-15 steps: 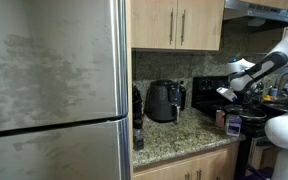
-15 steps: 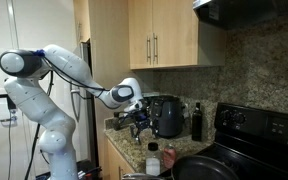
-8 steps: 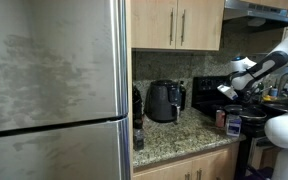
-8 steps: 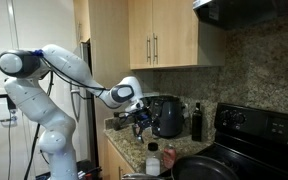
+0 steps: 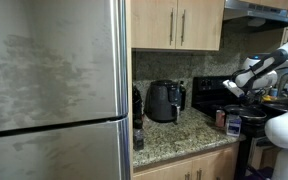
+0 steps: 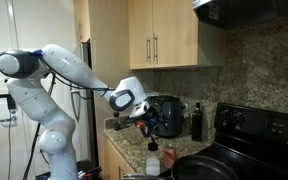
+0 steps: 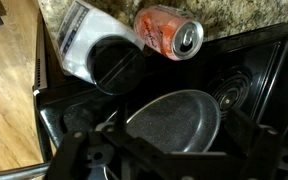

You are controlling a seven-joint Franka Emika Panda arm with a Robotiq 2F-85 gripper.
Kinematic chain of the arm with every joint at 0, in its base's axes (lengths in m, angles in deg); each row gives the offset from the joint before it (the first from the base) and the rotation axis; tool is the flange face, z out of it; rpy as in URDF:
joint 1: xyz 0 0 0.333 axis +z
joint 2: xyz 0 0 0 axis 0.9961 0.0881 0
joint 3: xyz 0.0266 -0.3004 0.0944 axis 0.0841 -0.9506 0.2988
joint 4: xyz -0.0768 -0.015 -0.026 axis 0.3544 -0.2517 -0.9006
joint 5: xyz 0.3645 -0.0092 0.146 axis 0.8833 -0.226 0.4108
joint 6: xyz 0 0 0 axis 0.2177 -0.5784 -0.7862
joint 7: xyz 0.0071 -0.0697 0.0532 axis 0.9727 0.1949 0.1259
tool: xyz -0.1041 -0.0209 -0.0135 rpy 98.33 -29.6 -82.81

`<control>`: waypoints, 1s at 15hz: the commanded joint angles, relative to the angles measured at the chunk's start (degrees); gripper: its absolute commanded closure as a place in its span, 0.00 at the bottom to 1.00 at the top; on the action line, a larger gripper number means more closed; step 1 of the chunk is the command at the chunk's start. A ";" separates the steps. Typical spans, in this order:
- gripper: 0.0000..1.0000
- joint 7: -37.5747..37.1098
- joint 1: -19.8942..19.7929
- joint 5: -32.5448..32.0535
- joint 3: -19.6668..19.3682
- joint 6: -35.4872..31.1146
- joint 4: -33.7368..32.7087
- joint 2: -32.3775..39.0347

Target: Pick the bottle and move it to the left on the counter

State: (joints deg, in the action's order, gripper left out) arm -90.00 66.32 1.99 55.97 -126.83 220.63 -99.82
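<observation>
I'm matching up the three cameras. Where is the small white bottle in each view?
Exterior view: white bottle, low right.
Exterior view: bottom centre.
Wrist view: upper left, its black cap toward the middle.
Shared landmark: the reddish-pink can, beside it in all three.

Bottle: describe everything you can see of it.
The bottle is small, with a white, plastic-looking body bearing faint print and a wide black cap. It appears to stand upright on the granite counter at the edge of the black stove, right beside a red can; whether they touch is unclear. The open end effector hangs above, clear of it.
</observation>
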 commanded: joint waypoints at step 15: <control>0.00 30.16 2.41 27.59 1.19 12.24 -1.09 -0.18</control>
State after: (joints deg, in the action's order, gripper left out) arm -65.22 67.42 23.44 59.20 -117.37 220.72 -101.53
